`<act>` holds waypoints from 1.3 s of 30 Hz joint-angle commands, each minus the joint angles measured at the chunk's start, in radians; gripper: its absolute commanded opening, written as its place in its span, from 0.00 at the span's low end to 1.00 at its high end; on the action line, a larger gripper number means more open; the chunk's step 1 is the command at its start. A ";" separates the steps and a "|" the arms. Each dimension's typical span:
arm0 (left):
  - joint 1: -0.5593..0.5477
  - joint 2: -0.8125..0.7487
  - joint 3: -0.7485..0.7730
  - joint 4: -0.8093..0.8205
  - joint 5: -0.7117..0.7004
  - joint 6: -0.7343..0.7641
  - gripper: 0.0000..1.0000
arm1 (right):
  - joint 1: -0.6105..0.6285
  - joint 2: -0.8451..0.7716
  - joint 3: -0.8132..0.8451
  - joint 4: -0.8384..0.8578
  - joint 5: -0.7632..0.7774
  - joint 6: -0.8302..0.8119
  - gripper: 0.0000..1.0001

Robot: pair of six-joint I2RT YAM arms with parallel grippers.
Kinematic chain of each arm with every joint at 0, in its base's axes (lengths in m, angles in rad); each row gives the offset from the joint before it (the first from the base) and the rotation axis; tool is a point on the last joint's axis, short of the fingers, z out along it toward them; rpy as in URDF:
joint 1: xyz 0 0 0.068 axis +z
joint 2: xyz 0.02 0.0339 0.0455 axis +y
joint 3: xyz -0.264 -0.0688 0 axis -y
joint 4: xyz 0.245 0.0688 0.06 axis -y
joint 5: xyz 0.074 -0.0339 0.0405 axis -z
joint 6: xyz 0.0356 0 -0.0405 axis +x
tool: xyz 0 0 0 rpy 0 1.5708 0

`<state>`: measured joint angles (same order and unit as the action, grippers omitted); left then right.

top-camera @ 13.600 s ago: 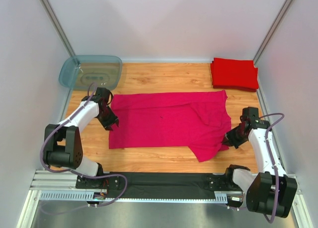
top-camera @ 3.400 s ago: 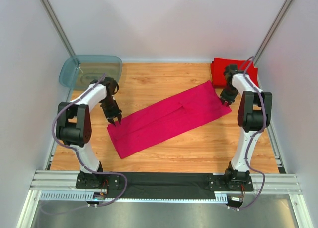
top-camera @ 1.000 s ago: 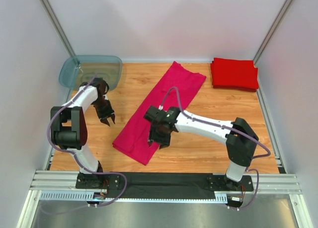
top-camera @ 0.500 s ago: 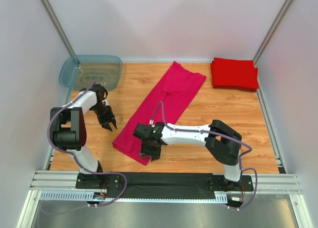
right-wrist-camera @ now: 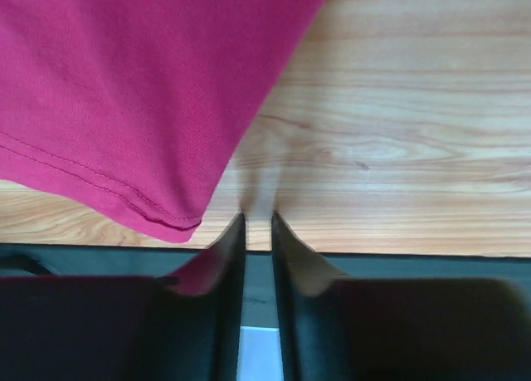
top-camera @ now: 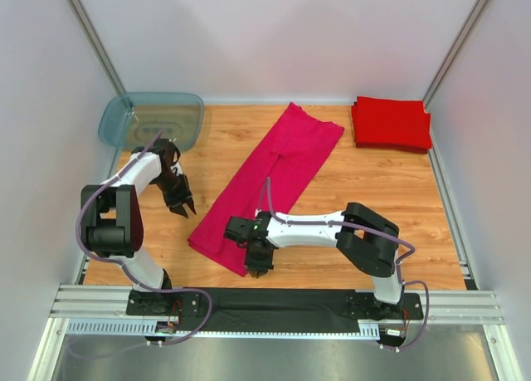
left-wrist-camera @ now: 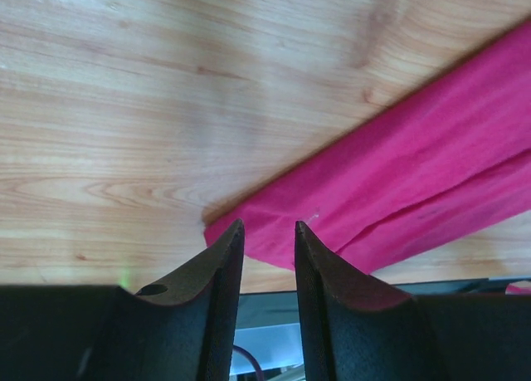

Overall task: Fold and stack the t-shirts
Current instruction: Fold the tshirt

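The magenta-pink t-shirt lies folded into a long strip, running diagonally from the far middle to the near left. It also shows in the left wrist view and the right wrist view. My left gripper is open and empty over bare wood, just left of the strip's near end. My right gripper is low over the wood beside the shirt's near hemmed corner, with only a narrow gap between its jaws and nothing in them. A folded red t-shirt stack sits at the far right.
A translucent blue-grey tub stands at the far left corner. The black front rail runs right in front of my right gripper. White walls close in on the left, right and back.
My right gripper has slid from on the strip's near end down to its near corner by the front edge. The shirt and my left gripper have hardly moved.
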<state>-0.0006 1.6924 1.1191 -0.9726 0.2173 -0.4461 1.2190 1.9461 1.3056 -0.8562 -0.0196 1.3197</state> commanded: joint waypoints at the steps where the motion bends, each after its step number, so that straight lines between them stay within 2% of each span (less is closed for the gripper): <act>1: -0.039 -0.086 -0.001 -0.023 0.033 0.043 0.38 | 0.007 -0.016 -0.040 0.006 0.076 -0.002 0.11; 4: -0.074 -0.115 0.010 -0.058 0.036 0.058 0.38 | 0.008 -0.097 -0.127 0.020 0.076 -0.008 0.02; 8: -0.105 -0.135 0.037 -0.106 -0.028 0.084 0.39 | 0.011 -0.231 -0.230 0.084 0.063 -0.001 0.01; 10: -0.102 -0.131 0.050 -0.117 -0.041 0.083 0.39 | 0.013 -0.263 -0.210 0.075 0.073 0.016 0.10; 12: -0.101 -0.117 0.073 -0.114 -0.042 0.069 0.39 | 0.011 -0.242 -0.140 0.042 0.096 0.042 0.28; 15: -0.101 -0.100 0.088 -0.091 -0.052 0.044 0.39 | 0.011 -0.163 -0.024 0.007 0.093 0.085 0.38; 23: -0.061 -0.031 0.090 -0.060 -0.045 -0.014 0.37 | 0.011 -0.003 0.104 -0.020 0.075 0.202 0.42; 28: -0.055 -0.039 0.114 -0.074 -0.088 0.006 0.37 | 0.020 0.051 0.083 0.026 0.066 0.236 0.42; 32: -0.052 -0.043 0.130 -0.089 -0.091 0.018 0.38 | 0.025 0.089 0.084 -0.018 0.064 0.233 0.36; 33: -0.052 -0.045 0.130 -0.087 -0.088 0.024 0.37 | 0.027 0.083 0.077 -0.024 0.072 0.228 0.25; 36: -0.055 -0.072 0.120 -0.086 -0.036 0.041 0.38 | 0.027 0.028 0.015 -0.055 0.086 0.216 0.08; 39: -0.093 -0.089 0.096 -0.113 0.020 0.050 0.38 | 0.028 -0.073 -0.058 -0.108 0.118 0.191 0.04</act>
<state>-0.0628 1.6600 1.2175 -1.0557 0.1734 -0.4267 1.2350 1.9549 1.3273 -0.8364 0.0277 1.5215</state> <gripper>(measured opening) 0.376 0.058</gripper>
